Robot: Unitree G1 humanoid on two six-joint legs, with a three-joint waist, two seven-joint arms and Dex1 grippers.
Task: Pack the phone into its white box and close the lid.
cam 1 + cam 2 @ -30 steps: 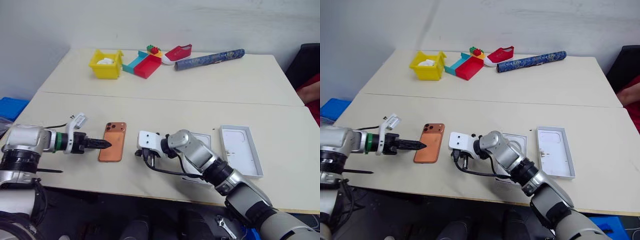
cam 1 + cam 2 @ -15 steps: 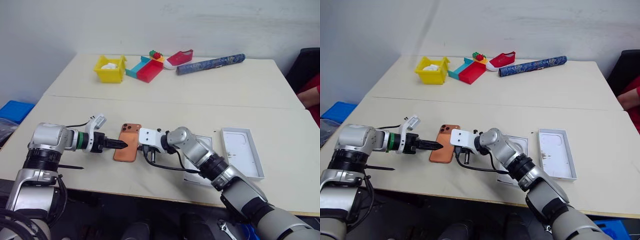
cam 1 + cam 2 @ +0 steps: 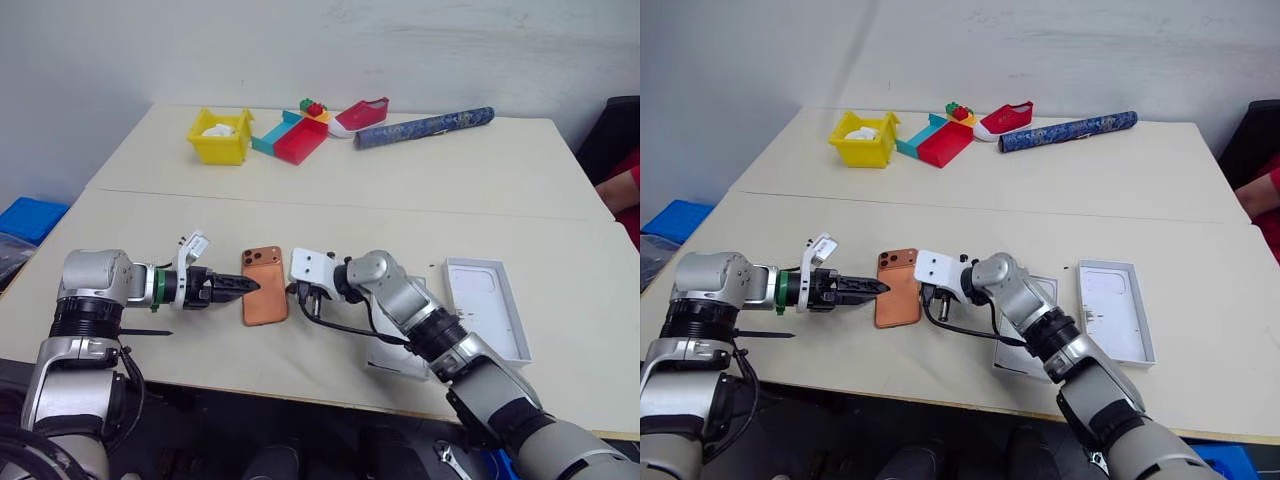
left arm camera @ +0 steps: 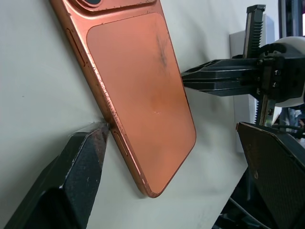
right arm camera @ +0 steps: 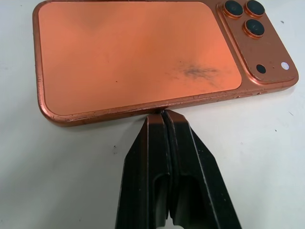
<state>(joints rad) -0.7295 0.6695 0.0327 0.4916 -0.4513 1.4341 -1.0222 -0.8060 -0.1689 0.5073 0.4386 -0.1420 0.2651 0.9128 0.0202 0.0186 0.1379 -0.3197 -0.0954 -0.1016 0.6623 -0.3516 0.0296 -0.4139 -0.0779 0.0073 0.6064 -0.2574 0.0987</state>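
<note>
Left claw (image 3: 248, 287): you had it spread wide, lying low over the desk and pointing at the phone's left long edge; in the left wrist view one black finger (image 4: 71, 183) touched that edge, the other stood off past the phone's near end.
Right claw (image 5: 164, 117): you had its two fingers pressed together, nothing between them, tips right against the phone's right long edge; the right wrist view showed the tips meeting the edge about midway along.
Phone (image 3: 265, 298): copper-orange, back up, flat on the near desk (image 3: 150, 230) between the two claws, camera bump at its far end, a dark smudge on the back.
White box (image 3: 1012, 358): near the front edge of the desk, just right of the phone, mostly hidden under your right arm; only white corners showed, so I could not tell its floor.
Lid (image 3: 485, 303): open side up, white inside with faint marks, flat on the desk well to the right of the phone, beyond your right forearm.
Yellow bin (image 3: 221, 135): far desk, left side, something white inside.
Teal and red trays (image 3: 287, 136): just right of the yellow bin, touching each other.
Toy bricks (image 3: 312, 106): small coloured pile just behind the trays.
Red shoe (image 3: 360, 112): far desk, next to the bricks.
Blue patterned roll (image 3: 423, 128): lying right of the shoe, near the far edge.
Blue crate (image 3: 25, 218): on the floor left of the desk.
</note>
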